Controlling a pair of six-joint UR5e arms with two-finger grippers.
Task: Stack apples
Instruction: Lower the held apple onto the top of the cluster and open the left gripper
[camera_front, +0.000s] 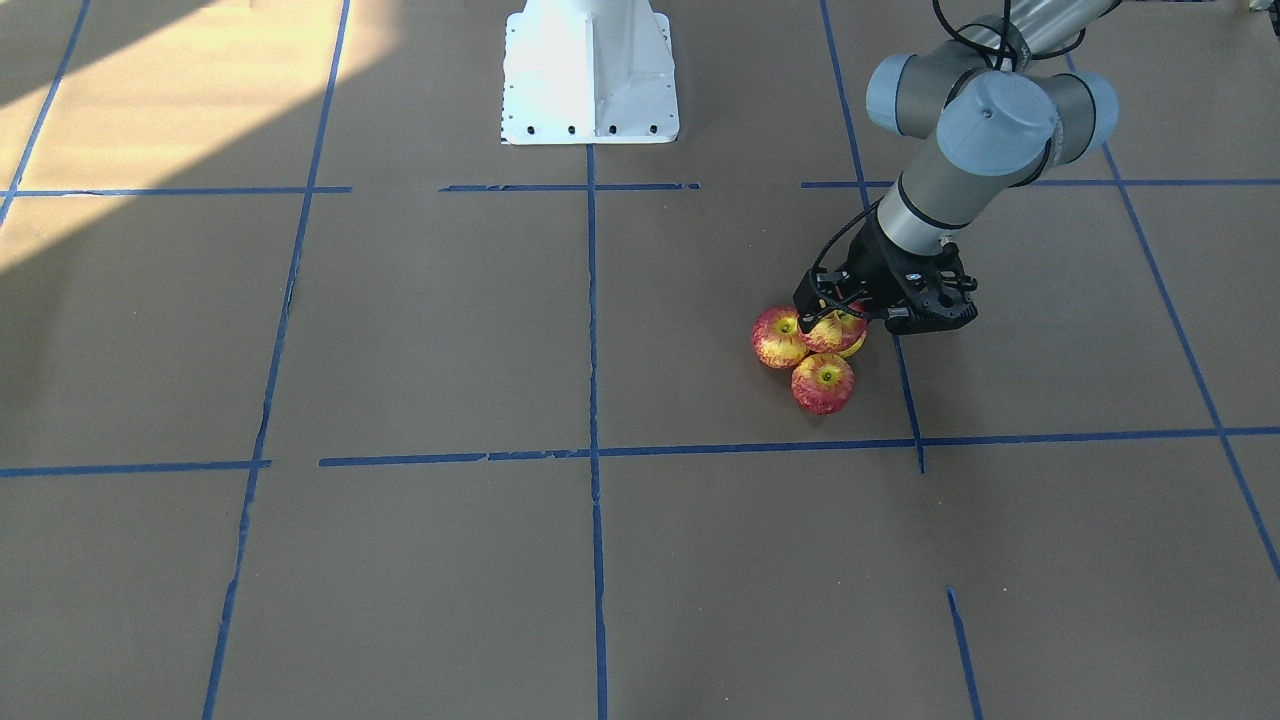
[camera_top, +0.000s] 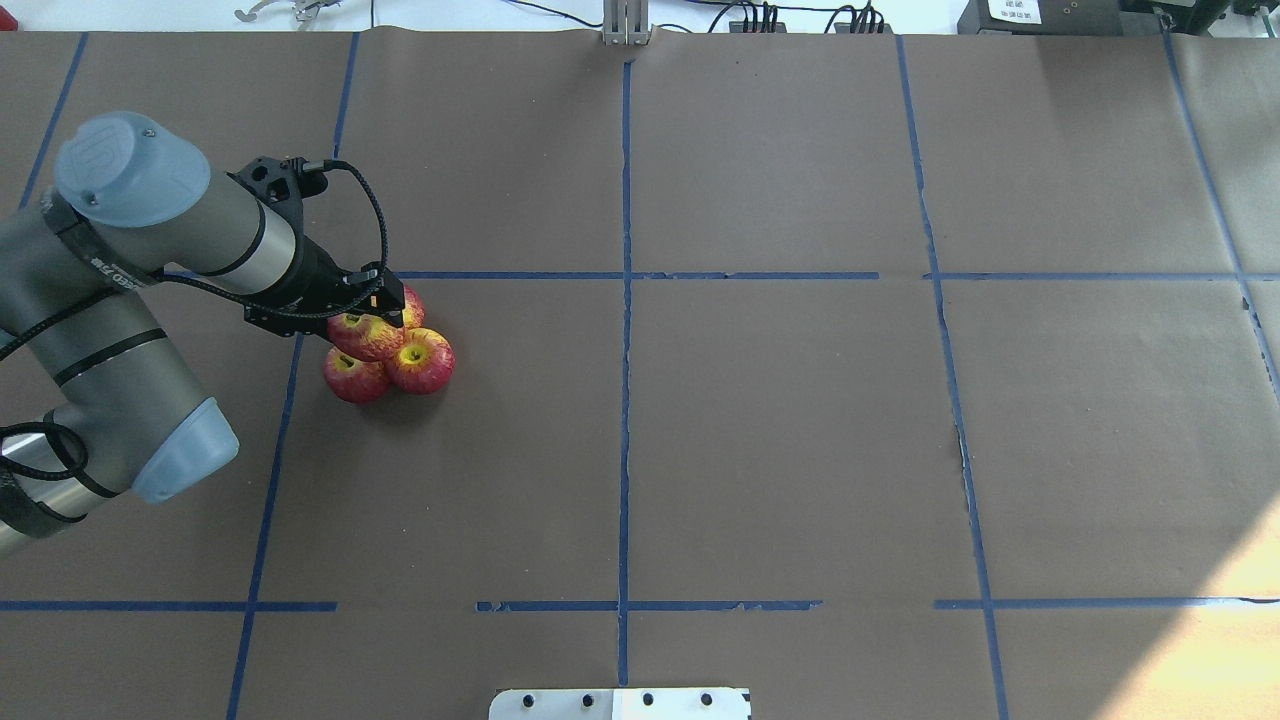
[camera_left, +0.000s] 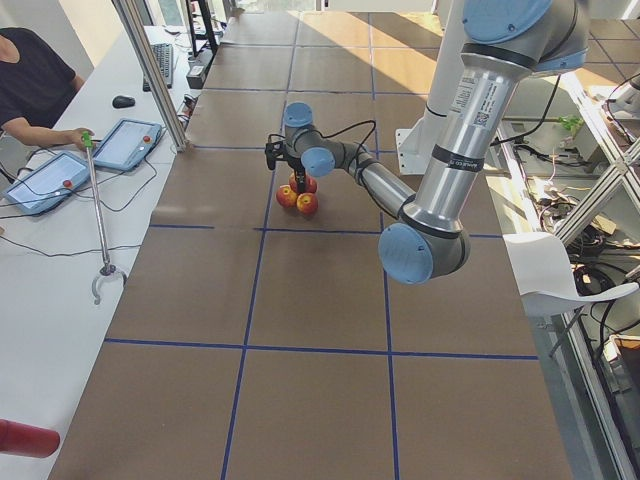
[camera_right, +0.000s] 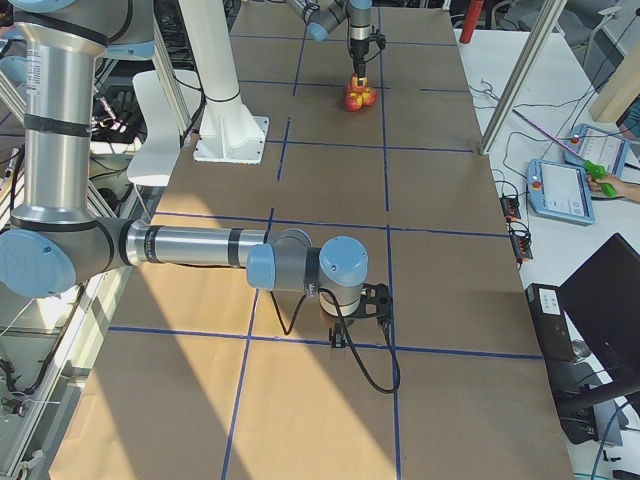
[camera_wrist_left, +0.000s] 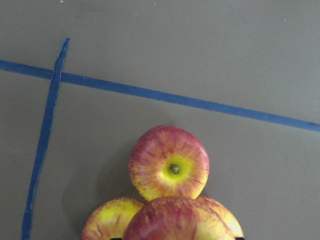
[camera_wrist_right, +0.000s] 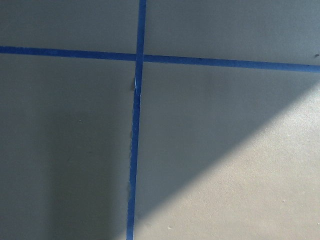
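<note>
Four red-and-yellow apples sit in a tight cluster on the brown paper. In the overhead view three lie on the table: one in front (camera_top: 353, 380), one to the right (camera_top: 422, 361) and one mostly hidden behind the gripper (camera_top: 412, 306). The fourth apple (camera_top: 364, 336) rests on top of them. My left gripper (camera_top: 385, 303) is right over it and looks shut on it. In the left wrist view the top apple (camera_wrist_left: 175, 220) fills the bottom centre, above the three base apples (camera_wrist_left: 170, 162). My right gripper (camera_right: 374, 300) shows only in the exterior right view; it is open.
Blue tape lines (camera_top: 625, 275) divide the brown paper into a grid. The white robot base (camera_front: 590, 70) stands at the table's robot side. The right arm (camera_right: 200, 245) stretches low over the table's other end, far from the apples (camera_right: 357, 97).
</note>
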